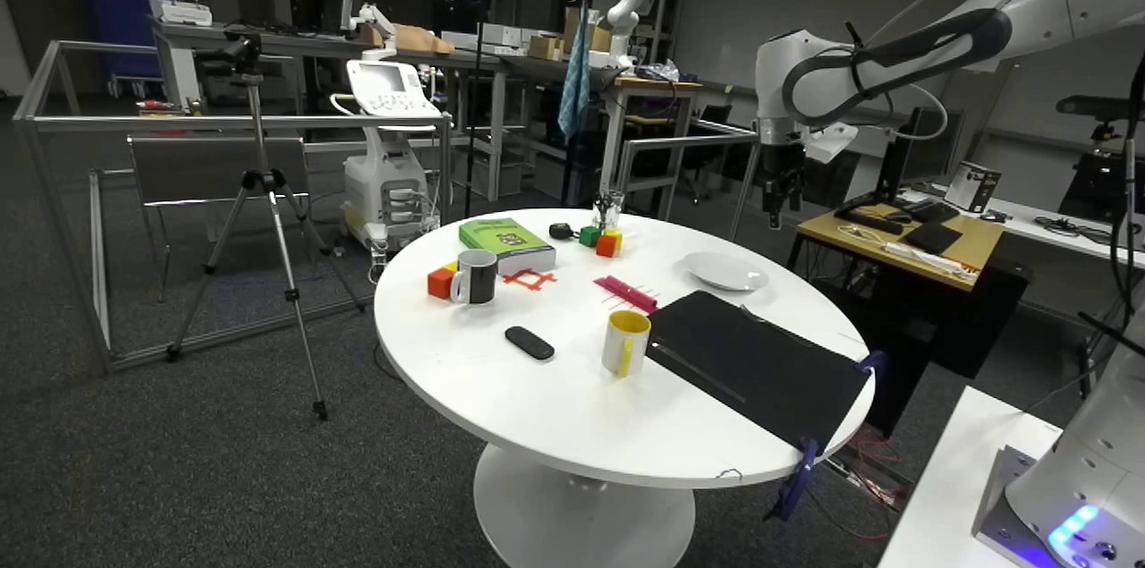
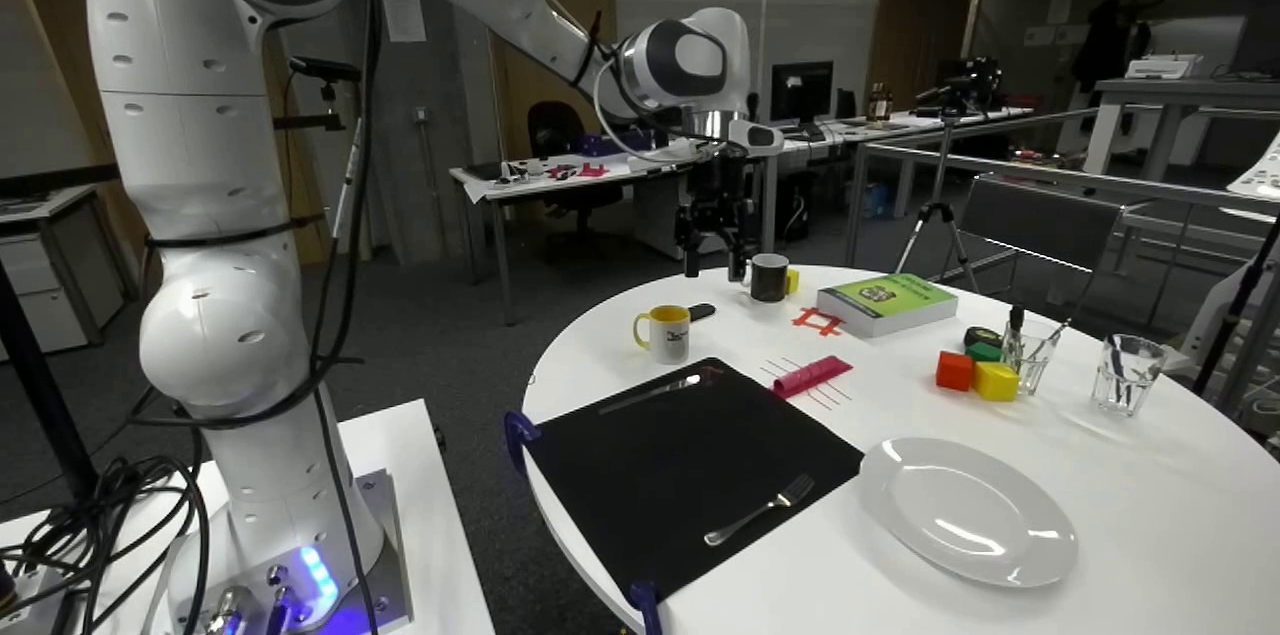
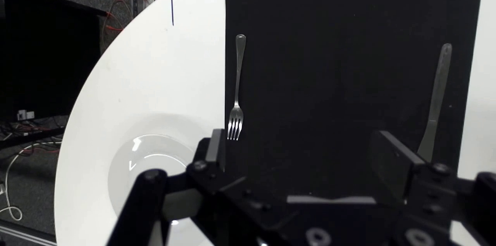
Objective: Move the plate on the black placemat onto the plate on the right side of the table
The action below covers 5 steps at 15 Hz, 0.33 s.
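A white plate (image 1: pixel 725 271) lies on the white table beside the fork-side edge of the black placemat (image 1: pixel 751 362). It also shows in an exterior view (image 2: pixel 968 512) and at lower left of the wrist view (image 3: pixel 162 145), partly behind a finger. I see one plate outline; I cannot tell whether two are stacked there. The placemat (image 2: pixel 690 465) bears a fork (image 2: pixel 762 509) and a knife (image 2: pixel 650 395), and no plate. My gripper (image 1: pixel 783 203), also in an exterior view (image 2: pixel 715 263), hangs above the table. In the wrist view its jaws (image 3: pixel 304 147) are wide apart and empty over the placemat.
Purple clamps (image 2: pixel 517 440) hold the placemat at the table edge. A yellow-and-white mug (image 1: pixel 612 344), a black remote (image 1: pixel 530 342) and a pink piece (image 2: pixel 812 375) stand nearby. Farther off are a dark mug (image 2: pixel 769 277), a green book (image 2: pixel 885 303), coloured cubes (image 2: pixel 996 382) and glasses (image 2: pixel 1125 375).
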### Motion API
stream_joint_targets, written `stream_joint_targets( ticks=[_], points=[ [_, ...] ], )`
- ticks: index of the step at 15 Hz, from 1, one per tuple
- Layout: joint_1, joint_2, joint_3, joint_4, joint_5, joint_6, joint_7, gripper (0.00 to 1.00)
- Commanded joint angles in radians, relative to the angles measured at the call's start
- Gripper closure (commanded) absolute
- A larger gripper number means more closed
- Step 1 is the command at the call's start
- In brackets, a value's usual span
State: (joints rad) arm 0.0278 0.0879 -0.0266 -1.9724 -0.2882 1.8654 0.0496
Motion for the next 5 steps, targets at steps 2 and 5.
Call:
stream_joint_targets(
  ticks=[2, 5],
  points=[
    [-0.008, -0.002, 0.008, -0.008, 0.0, -0.002, 0.003, 0.0],
    [-0.008, -0.002, 0.008, -0.009, 0.0, -0.002, 0.004, 0.0]
  ],
)
